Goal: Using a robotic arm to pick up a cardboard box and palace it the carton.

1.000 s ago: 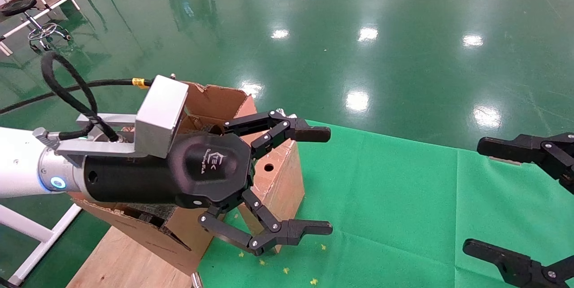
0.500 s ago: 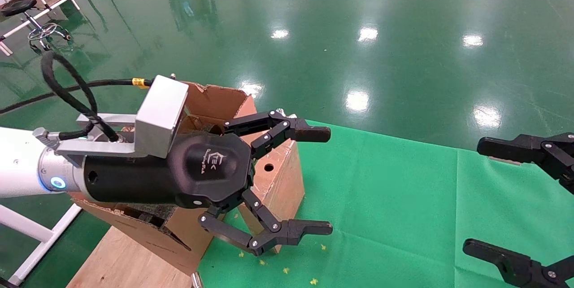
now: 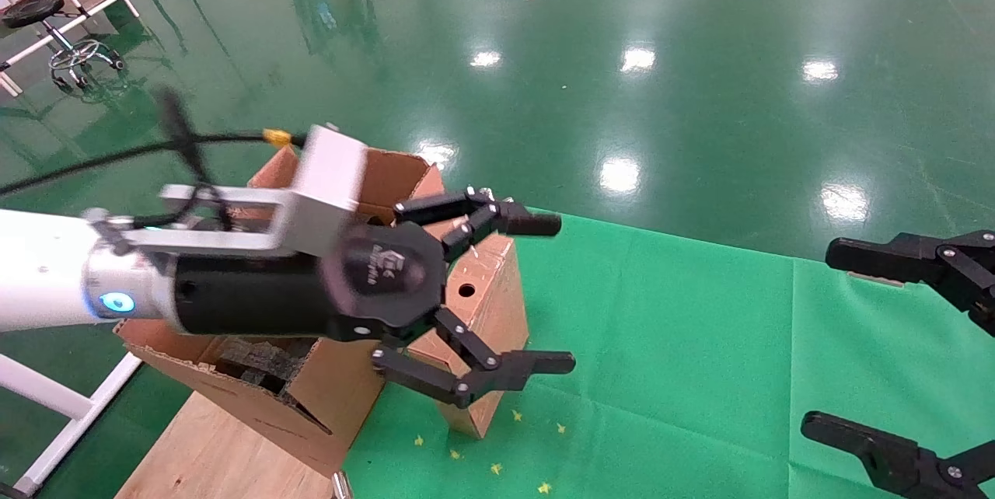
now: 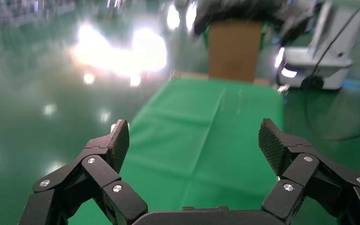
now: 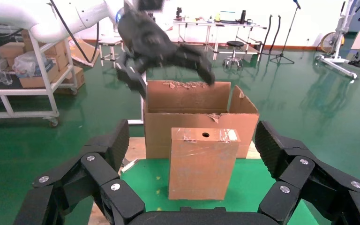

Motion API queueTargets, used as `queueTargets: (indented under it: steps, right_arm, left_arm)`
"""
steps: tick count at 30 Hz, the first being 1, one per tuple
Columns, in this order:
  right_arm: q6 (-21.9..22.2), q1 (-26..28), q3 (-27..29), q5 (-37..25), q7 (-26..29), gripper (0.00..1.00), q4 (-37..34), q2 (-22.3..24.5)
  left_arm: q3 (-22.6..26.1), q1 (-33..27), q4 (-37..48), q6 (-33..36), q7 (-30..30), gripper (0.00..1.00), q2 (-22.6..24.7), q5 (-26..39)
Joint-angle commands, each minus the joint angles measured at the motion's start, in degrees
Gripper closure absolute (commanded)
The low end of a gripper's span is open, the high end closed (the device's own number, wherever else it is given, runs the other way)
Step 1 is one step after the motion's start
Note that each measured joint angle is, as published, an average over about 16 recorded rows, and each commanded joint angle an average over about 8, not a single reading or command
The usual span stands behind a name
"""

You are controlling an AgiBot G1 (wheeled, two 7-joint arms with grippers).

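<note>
On green cloth (image 3: 684, 328): one cardboard box (image 3: 478, 305); beside the cloth: one carton (image 3: 311, 398).

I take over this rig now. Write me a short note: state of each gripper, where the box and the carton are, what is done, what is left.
Left gripper: open, empty, in the air above the cardboard box.
Right gripper: open, empty, parked at the right over the green cloth.
Cardboard box: stands upright on the cloth's left end, beside the carton, not inside it.
Carton: flaps up, dark foam inside.
Done: nothing gripped yet.
Left: grasp the box, lift it, put it into the carton.
</note>
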Motion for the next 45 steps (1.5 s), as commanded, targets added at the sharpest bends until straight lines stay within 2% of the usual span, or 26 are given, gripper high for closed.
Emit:
queueTargets:
  steps: [1, 9, 13, 18, 22, 35, 45]
  right_arm:
    - [0.00, 0.00, 0.00, 0.00, 0.00, 1.00, 0.00, 0.00]
    - [0.02, -0.01, 0.00, 0.00, 0.00, 0.98, -0.02, 0.01]
    - [0.02, -0.01, 0.00, 0.00, 0.00, 0.98, -0.02, 0.01]
    - [0.02, 0.00, 0.00, 0.00, -0.01, 1.00, -0.02, 0.01]
    - [0.02, 0.00, -0.01, 0.00, -0.01, 1.00, -0.02, 0.01]
    - [0.02, 0.00, -0.01, 0.01, -0.01, 1.00, -0.02, 0.01]
    - [0.02, 0.00, -0.02, 0.01, -0.01, 1.00, -0.02, 0.01]
  left_arm:
    - [0.78, -0.73, -0.77, -1.22, -1.47, 0.00, -0.24, 1.79]
    - [1.25, -1.69, -0.79, -2.44, -2.20, 0.00, -0.44, 3.47]
    - [2.85, -4.32, -1.30, -5.56, -4.74, 0.00, -0.73, 9.66]
    - [6.78, -10.75, -2.08, -9.01, -12.16, 0.00, 0.20, 21.61]
    - [9.17, -15.17, -2.15, -9.37, -18.57, 0.00, 1.35, 27.68]
    - [15.47, -21.29, -2.00, -5.11, -37.92, 0.00, 3.69, 39.02]
    - [18.49, -23.55, -2.21, -3.89, -46.69, 0.00, 6.21, 45.78]
